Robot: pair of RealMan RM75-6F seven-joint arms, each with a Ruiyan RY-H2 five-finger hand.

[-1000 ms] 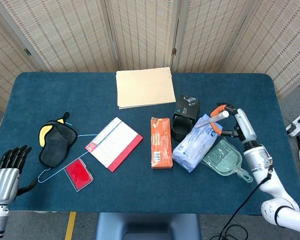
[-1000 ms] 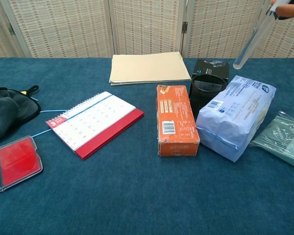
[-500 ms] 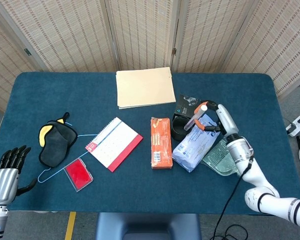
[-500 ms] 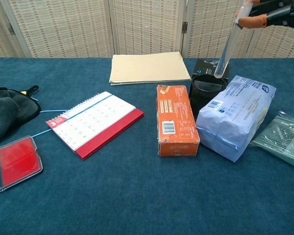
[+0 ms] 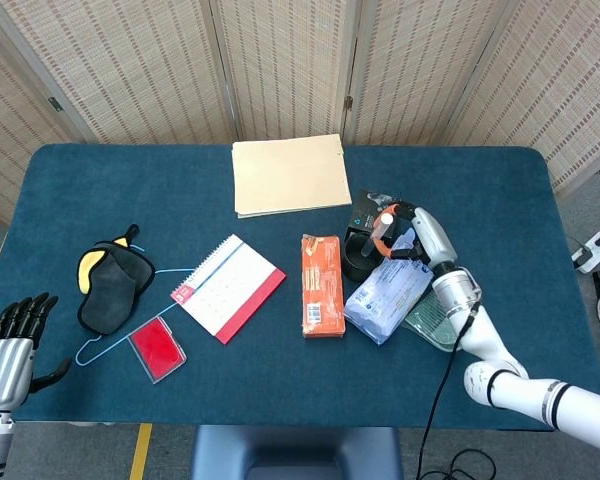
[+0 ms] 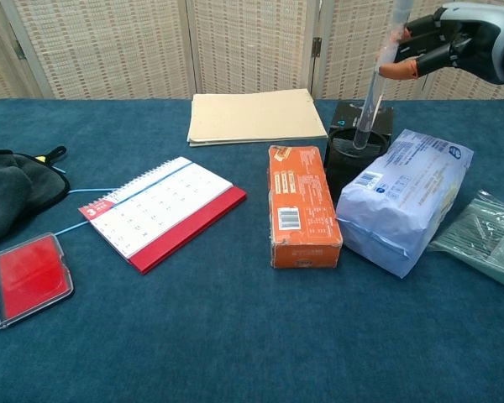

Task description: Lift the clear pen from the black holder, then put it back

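The clear pen stands nearly upright, its lower tip just inside the mouth of the round black holder. My right hand pinches the pen near its top between orange-tipped fingers. From the head view, the right hand hovers over the black holder, and the pen shows only as a short stub. My left hand rests open at the table's front left corner, far from all this.
An orange box lies left of the holder and a pale blue packet right of it, both close. A black box sits behind the holder. A green dustpan, a calendar, a folder, a red case and a dark pouch are spread around.
My right hand has carried the pen leftward and down, from high over the blue packet to the holder's mouth. The pen has turned from slanted to nearly upright. The left hand stayed put.
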